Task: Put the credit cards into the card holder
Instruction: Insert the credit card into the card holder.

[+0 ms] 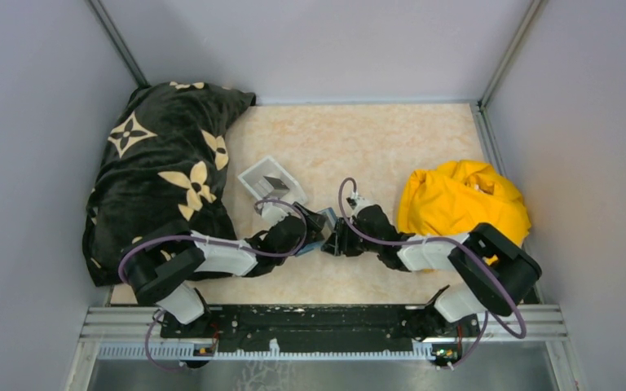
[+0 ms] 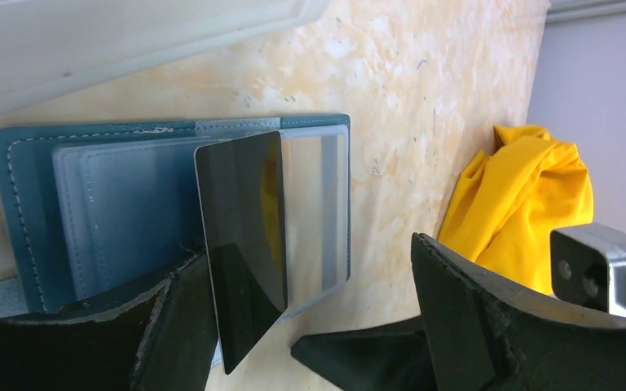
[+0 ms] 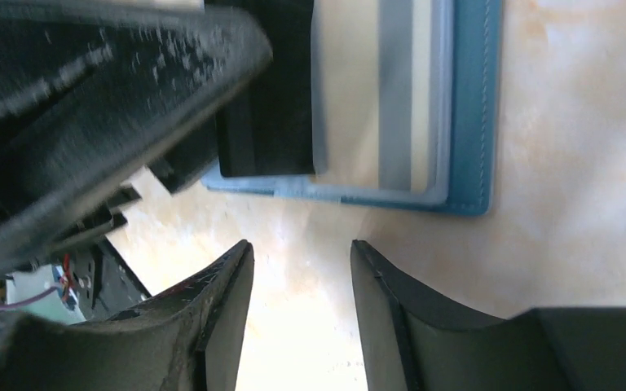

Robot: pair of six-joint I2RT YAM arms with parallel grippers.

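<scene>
My left gripper (image 2: 310,252): released, spread wide above the open wallet (image 2: 24,212).
Card (image 2: 240,236): dark, tilted over the wallet's clear sleeve.
My right gripper (image 3: 301,248): half open, closing, empty.

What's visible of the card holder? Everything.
The card holder is a teal-blue, leather-look wallet with pale stitching, lying open and flat on the marbled table. Clear plastic sleeves are stacked inside. A dark glossy card sits angled across the sleeves, overhanging the near edge. A finger of the left gripper overlaps that edge; contact unclear.
</scene>
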